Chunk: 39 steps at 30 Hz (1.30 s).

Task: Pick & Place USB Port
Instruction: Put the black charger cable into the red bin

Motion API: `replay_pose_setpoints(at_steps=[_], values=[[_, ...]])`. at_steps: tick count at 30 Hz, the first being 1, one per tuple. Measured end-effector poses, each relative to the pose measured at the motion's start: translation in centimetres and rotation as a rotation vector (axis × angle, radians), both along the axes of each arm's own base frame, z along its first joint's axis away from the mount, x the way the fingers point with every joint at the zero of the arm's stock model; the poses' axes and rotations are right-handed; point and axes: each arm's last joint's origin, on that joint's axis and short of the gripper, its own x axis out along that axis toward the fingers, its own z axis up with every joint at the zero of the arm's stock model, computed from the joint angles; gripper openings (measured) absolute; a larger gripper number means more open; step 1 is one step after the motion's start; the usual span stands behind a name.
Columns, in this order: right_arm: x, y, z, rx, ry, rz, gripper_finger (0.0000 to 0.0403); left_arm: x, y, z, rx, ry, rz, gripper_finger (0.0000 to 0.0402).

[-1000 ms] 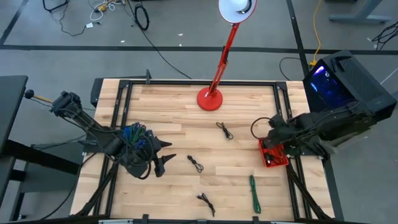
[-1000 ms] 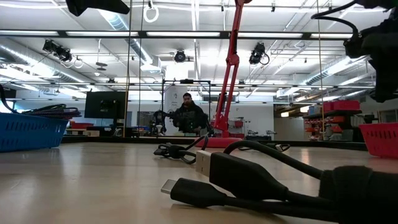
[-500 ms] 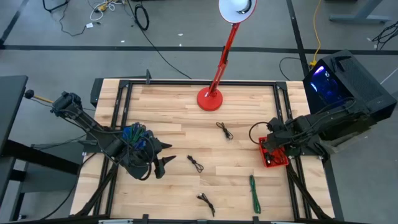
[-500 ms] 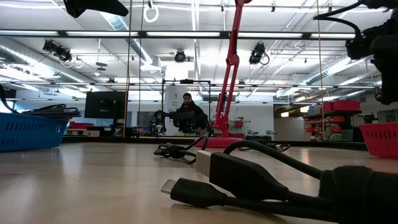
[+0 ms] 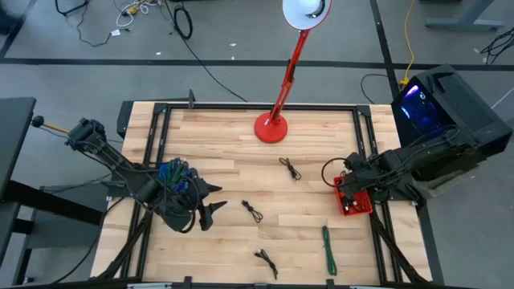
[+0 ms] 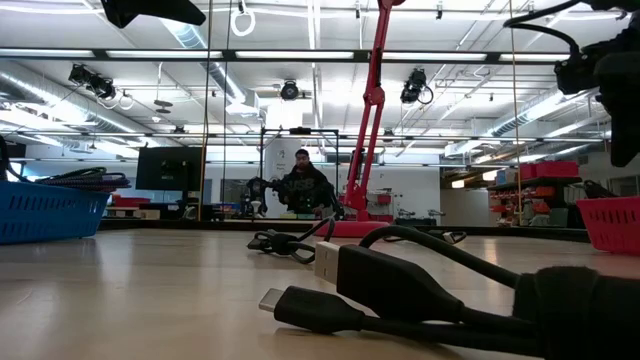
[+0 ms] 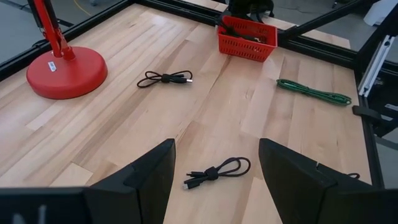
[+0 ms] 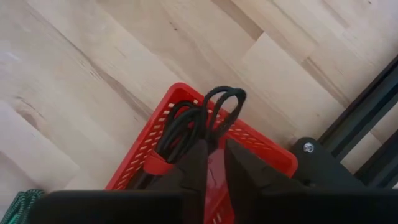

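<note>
- Right gripper (image 8: pixel 211 155) hangs over red bin (image 5: pixel 354 198) at right table edge; a coiled black cable (image 8: pixel 196 121) shows near its jaws, in or over the bin.
- Right jaws only a slit apart; cannot tell if cable is gripped or let go.
- Risk: cable loops are compact, but if they catch the bin rim (image 8: pixel 249 134), the cable could hang over the wall or tip onto the table (image 5: pixel 233 152).
- Risk: cable snagging on a finger as the arm lifts, dragging it back out of the bin.
- Risk: bin sits close to the black frame rail (image 5: pixel 371 160); a low sideways exit could knock bin or rail.
- Left gripper (image 7: pixel 214 165) waits over left table side near blue bin (image 5: pixel 173 175), jaws wide apart, empty.
- Open room: table middle mostly bare. 3 black cables lie apart (image 5: pixel 290 168) (image 5: pixel 253 211) (image 5: pixel 266 261), green cable (image 5: pixel 328 249) near front edge by red bin.
- Lamp base (image 5: pixel 271 128) at far edge, well away from both arms.
- Straight lift looks the clearest way out for the right arm.
</note>
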Motion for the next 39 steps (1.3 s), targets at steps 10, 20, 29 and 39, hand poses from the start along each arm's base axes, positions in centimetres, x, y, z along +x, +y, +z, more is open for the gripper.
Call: replay_pose_setpoints(at_steps=[10, 20, 29, 39], values=[[2.9, 0.5, 1.1, -0.119, -0.33, 0.084, 0.0077, 0.0, 0.0, 0.0, 0.0, 0.0, 0.0, 0.0236], [7.3, -0.2, 1.8, -0.263, -0.532, 0.128, 0.0102, 0.0, 0.0, 0.0, 0.007, -0.004, 0.008, 0.0236], [11.0, -3.3, -1.2, -0.223, -0.402, 0.094, 0.0163, -0.1, 0.1, -0.1, 0.029, 0.005, 0.01, 0.0236], [14.9, -5.6, -5.7, -0.14, -0.335, 0.132, 0.0196, -0.1, 0.1, -0.1, 0.036, 0.007, 0.015, 0.0236]])
